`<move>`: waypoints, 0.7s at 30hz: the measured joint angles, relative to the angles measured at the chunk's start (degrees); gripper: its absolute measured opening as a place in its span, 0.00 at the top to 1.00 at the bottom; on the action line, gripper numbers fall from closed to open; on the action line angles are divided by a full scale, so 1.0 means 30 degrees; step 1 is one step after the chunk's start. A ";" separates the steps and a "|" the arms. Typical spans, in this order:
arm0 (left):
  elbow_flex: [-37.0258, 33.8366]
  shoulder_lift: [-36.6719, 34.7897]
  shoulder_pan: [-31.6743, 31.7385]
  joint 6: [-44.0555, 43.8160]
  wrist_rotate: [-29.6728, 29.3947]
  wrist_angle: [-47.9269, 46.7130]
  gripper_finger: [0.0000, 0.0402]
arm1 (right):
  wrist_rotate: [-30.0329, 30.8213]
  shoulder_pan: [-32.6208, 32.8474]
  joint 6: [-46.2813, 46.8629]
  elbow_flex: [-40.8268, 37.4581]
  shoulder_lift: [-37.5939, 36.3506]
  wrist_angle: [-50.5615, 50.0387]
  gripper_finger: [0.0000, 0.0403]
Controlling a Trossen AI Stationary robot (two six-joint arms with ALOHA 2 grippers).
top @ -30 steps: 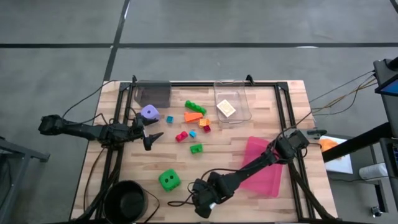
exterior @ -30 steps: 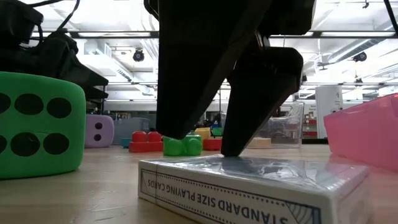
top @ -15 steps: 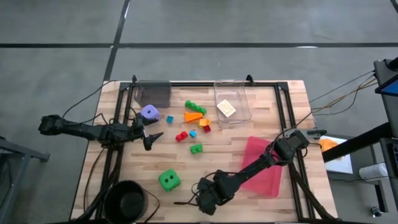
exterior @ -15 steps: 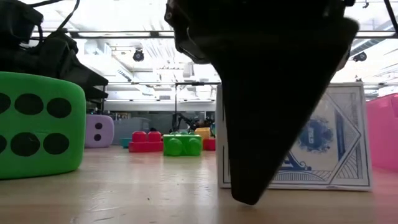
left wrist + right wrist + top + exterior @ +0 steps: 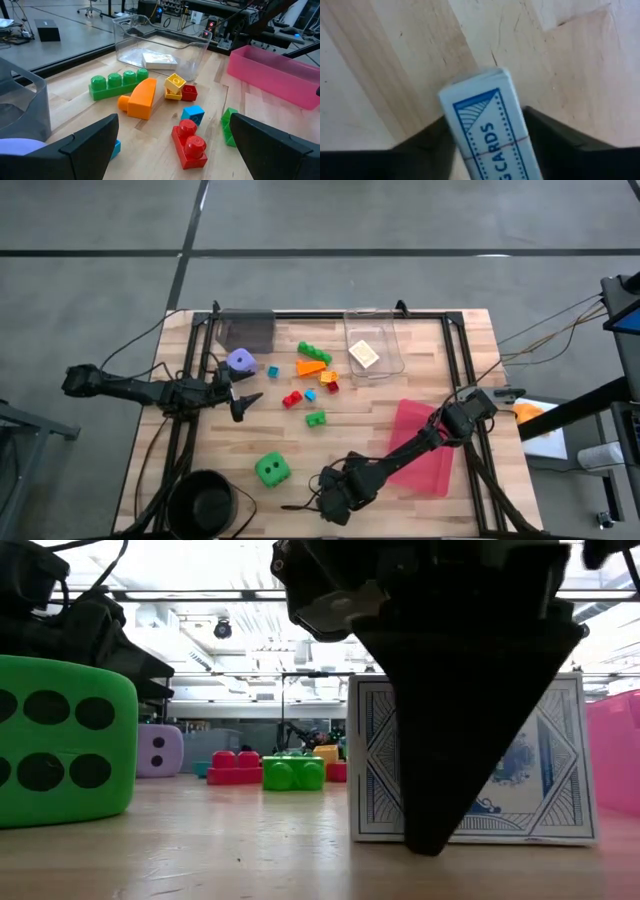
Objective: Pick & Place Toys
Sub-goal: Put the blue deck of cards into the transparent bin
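The blue-white packet (image 5: 560, 760) stands on edge near the table's near edge, with my right gripper (image 5: 333, 502) closed over it from above. The green die (image 5: 271, 469) sits just left of it. The purple die (image 5: 240, 361) and several small bricks (image 5: 312, 370) lie mid-table. The orange-white packet (image 5: 364, 354) lies inside the clear box. My left gripper (image 5: 250, 402) hovers open beside the purple die, touching nothing. My right gripper pinches the blue-white packet between its two fingers, one on each broad face, beside the narrow printed top side (image 5: 485, 115). The fingers (image 5: 440, 790) point down from above. The packet stands upright with its lower edge (image 5: 480, 837) on the table.
A pink tray (image 5: 425, 455) lies right of my right gripper. The clear box (image 5: 375, 345) and a grey container (image 5: 250, 332) stand at the far edge. A black bowl (image 5: 208, 502) sits at the near left corner.
The blue-white packet lay flat under my right gripper's fingertips; it has been tipped up and now stands on its edge between the fingers. The gripper has shifted slightly toward the table's right.
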 joint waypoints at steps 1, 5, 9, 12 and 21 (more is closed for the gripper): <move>0.0000 0.0000 0.0000 0.0000 0.0000 0.0000 0.05 | -0.0015 0.0023 -0.0164 0.0088 0.0011 -0.0128 0.60; 0.0000 0.0000 0.0000 -0.0007 0.0000 0.0000 0.05 | -0.0001 0.0070 -0.0945 0.0268 -0.0019 -0.0497 0.86; 0.0000 0.0000 0.0000 -0.0007 0.0000 0.0000 0.05 | 0.0146 0.0078 -0.1960 0.0584 -0.0032 -0.0974 0.85; 0.0000 0.0000 0.0000 -0.0007 0.0000 0.0000 0.05 | 0.1068 0.0100 -0.2673 0.0916 -0.0112 -0.1140 0.85; 0.0000 0.0000 0.0000 -0.0015 0.0000 -0.0005 0.05 | 0.5217 0.0522 -0.6193 0.1875 -0.1464 0.0098 0.85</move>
